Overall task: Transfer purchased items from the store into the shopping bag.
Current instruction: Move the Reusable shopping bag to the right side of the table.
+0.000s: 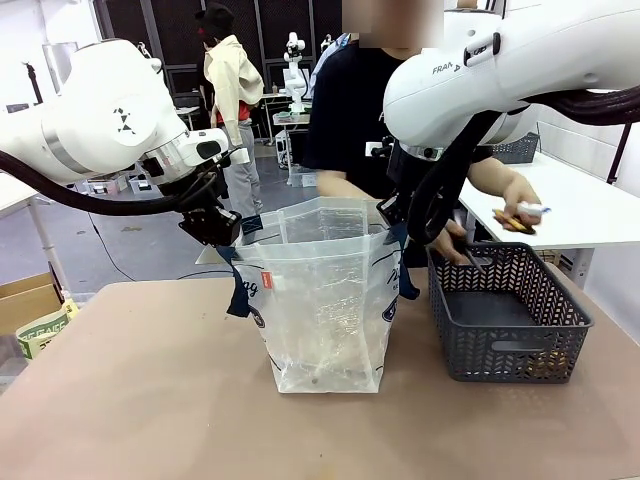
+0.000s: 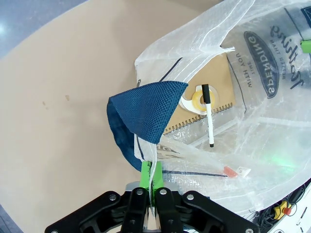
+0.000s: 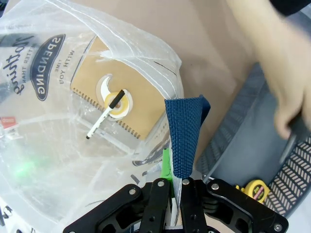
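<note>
The clear shopping bag (image 1: 325, 300) stands upright mid-table with its mouth held wide. My left gripper (image 1: 218, 228) (image 2: 151, 177) is shut on its left rim beside a navy strap (image 2: 143, 114). My right gripper (image 1: 400, 228) (image 3: 174, 179) is shut on the right rim by the other strap (image 3: 184, 131). At the bag's bottom lie a brown spiral notebook (image 2: 214, 80) (image 3: 138, 109), a yellow tape roll (image 2: 200, 101) and a black-capped marker (image 3: 104, 119). The dark grey basket (image 1: 505, 315) stands to the bag's right, holding a yellow tape measure (image 3: 252, 188).
A person stands across the table. One hand (image 1: 455, 245) is at the basket's far rim; the other hand (image 1: 520, 200) is in the air in front of a white table, holding a marker. The tan tabletop (image 1: 130, 390) lies bare left of the bag. A cardboard box (image 1: 35, 315) sits off the left edge.
</note>
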Controlling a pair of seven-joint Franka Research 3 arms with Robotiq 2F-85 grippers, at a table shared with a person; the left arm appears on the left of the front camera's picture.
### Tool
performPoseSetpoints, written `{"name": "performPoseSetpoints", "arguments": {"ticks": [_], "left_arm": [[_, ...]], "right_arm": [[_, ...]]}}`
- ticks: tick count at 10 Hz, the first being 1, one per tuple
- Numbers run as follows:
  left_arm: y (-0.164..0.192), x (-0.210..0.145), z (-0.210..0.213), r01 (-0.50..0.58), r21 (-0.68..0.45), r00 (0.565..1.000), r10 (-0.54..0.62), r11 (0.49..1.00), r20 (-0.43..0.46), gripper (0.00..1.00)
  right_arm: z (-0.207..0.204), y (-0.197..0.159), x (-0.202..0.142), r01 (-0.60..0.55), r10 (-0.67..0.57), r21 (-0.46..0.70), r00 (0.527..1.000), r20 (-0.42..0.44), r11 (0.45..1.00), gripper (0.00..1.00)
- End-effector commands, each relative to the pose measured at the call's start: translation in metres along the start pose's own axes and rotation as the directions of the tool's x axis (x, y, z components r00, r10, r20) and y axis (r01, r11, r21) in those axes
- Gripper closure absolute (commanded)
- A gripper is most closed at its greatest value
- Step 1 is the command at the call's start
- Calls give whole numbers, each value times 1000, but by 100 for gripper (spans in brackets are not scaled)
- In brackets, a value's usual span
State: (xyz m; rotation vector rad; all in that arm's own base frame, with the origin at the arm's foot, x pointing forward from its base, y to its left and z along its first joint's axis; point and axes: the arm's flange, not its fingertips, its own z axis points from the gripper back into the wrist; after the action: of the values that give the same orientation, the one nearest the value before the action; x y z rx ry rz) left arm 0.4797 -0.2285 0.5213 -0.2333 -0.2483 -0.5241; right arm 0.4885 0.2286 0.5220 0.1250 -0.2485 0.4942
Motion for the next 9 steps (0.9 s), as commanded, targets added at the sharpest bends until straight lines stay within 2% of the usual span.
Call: {"name": "performPoseSetpoints", "arguments": {"ticks": [1, 9], "left_arm": [[0, 0, 2, -10, 2, 1000, 10, 1000, 5, 100], [0, 0, 2, -10, 2, 1000, 10, 1000, 5, 100]], "right_arm": [[0, 0, 0, 1, -1, 0, 1000, 1, 1000, 100], [0, 0, 0, 1, -1, 0, 1000, 1, 1000, 100]]}}
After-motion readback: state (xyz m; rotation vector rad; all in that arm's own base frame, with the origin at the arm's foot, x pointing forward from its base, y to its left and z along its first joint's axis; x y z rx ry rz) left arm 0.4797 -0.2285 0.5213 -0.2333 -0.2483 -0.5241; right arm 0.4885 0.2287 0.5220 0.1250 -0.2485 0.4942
